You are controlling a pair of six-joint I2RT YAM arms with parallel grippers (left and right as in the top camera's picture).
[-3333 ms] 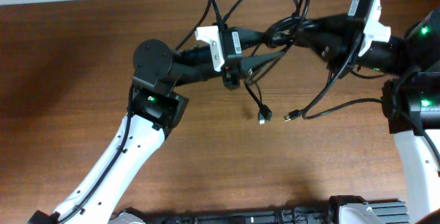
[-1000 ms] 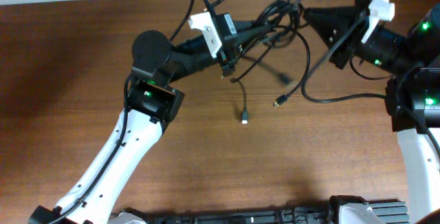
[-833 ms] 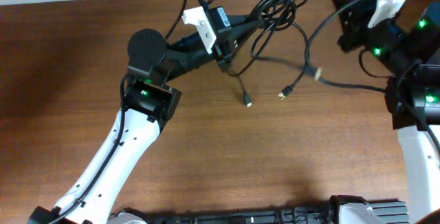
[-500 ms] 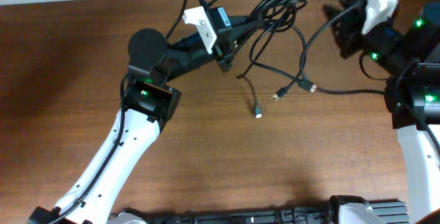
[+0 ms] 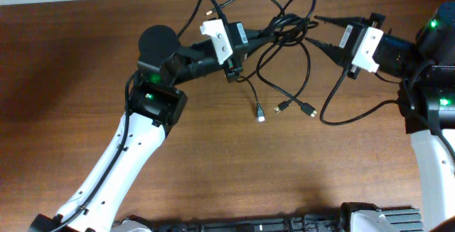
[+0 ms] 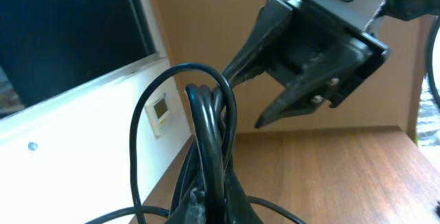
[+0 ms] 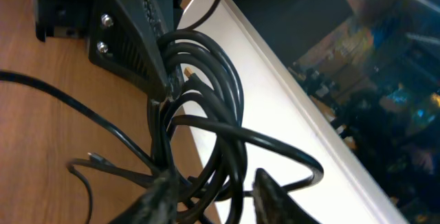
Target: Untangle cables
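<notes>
Cables (image 5: 290, 25) bunch at the far bench (image 5: 213, 161) edge, plug ends dangling above the wood. Your left pincer (image 5: 274, 34) is clamped on the bundle. Your right pincer (image 5: 316, 33) is spread apart, with loops between its fingers.

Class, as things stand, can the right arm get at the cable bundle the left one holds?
Probably yes: the right gripper faces the cable bundle with jaws open, nothing stands between them, and some loops pass between its jaws.
</notes>
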